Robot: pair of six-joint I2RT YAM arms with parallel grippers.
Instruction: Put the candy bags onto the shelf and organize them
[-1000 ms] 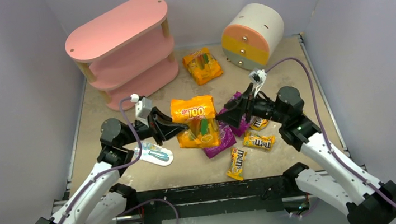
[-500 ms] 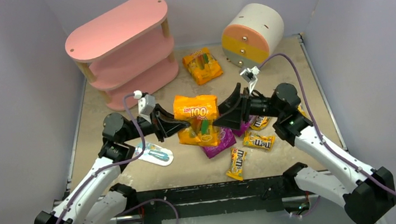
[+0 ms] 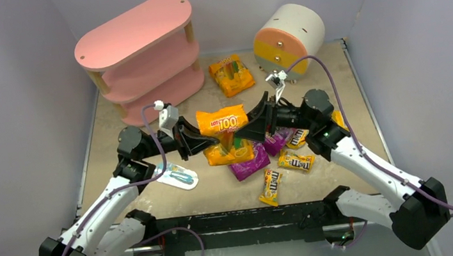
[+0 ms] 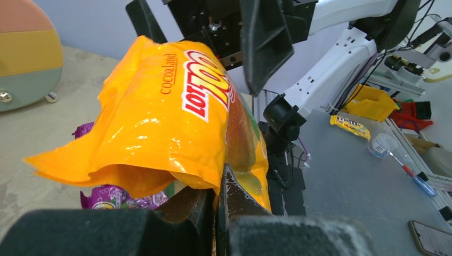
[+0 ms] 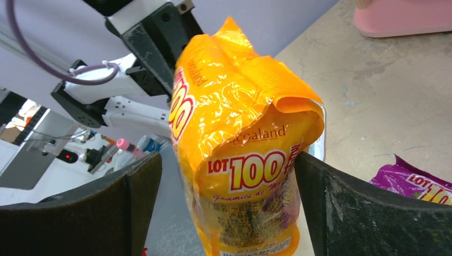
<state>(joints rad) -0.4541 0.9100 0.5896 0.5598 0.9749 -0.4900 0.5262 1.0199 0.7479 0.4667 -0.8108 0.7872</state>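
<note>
My left gripper (image 3: 205, 144) is shut on the left side of a large orange-yellow candy bag (image 3: 227, 134) and holds it upright above the table. In the left wrist view the gripper (image 4: 218, 192) pinches the bag (image 4: 160, 117). My right gripper (image 3: 248, 127) is open, one jaw on each side of the same bag (image 5: 240, 160), not closed on it. A second orange-yellow bag (image 3: 231, 74) lies near the back. Two purple bags (image 3: 250, 164) lie under the held bag. Small yellow M&M's packs (image 3: 272, 186) lie at front right. The pink shelf (image 3: 138, 54) stands at back left, its boards bare.
A round cream drum cabinet (image 3: 288, 37) with orange-yellow drawers stands at back right. A flat light-blue and white packet (image 3: 178, 174) lies by my left arm. Grey walls close in the table on three sides.
My right gripper has moved left, and its open jaws now stand on either side of the held bag. My left gripper has kept its hold and shifted the bag slightly back.
</note>
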